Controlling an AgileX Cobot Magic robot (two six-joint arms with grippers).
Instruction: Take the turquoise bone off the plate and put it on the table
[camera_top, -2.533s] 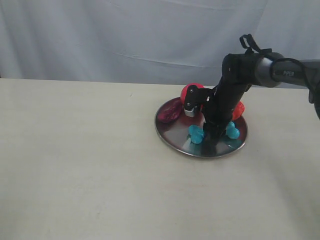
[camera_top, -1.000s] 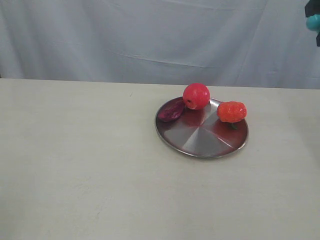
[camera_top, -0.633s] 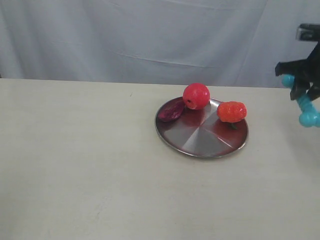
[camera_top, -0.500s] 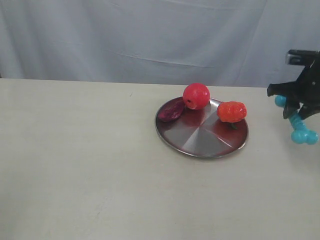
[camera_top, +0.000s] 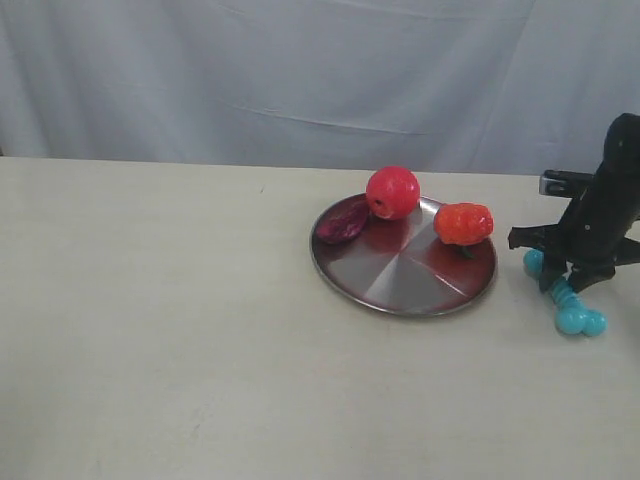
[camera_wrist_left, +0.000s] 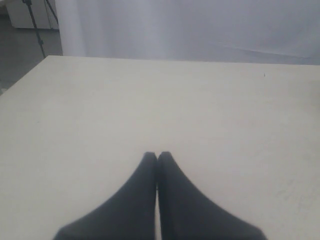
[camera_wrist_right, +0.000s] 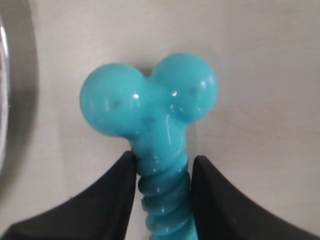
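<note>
- Your right gripper (camera_top: 563, 285) sits at the right edge of the exterior view, low over the table (camera_top: 160, 320). Its two dark fingers (camera_wrist_right: 112, 195) are pinched on the ribbed shaft of the turquoise bone (camera_top: 578, 318).
- In the right wrist view the jaws are only as far apart as the shaft is wide. One finger presses each side just below the knobbed end of the bone (camera_wrist_right: 150, 105).
- The bone is off the plate (camera_top: 400, 285), to the right of it, with a strip of bare table between the two. It hangs tilted, one knobbed end by the gripper's left side and the other lower and further right.
- The lower end is right down at the table top. You cannot tell from these views whether it touches.
- Three things remain on the plate: a red ball (camera_top: 392, 192) at the upper rim, a dark purple lump (camera_top: 342, 221) on the upper-left rim, and an orange-red fruit-like piece (camera_top: 463, 223) at the upper right.
- The orange-red piece is the one nearest your gripper, yet apart from it. Nothing lies between the bone and the table under it.
- A sliver of the plate's rim (camera_wrist_right: 2, 100) shows at the left edge of the right wrist view.
- Your left gripper (camera_wrist_left: 157, 157) has its fingertips pressed together with nothing between them, over bare table.
- A pale cloth backdrop (camera_top: 300, 70) fills the top of the exterior view.
</note>
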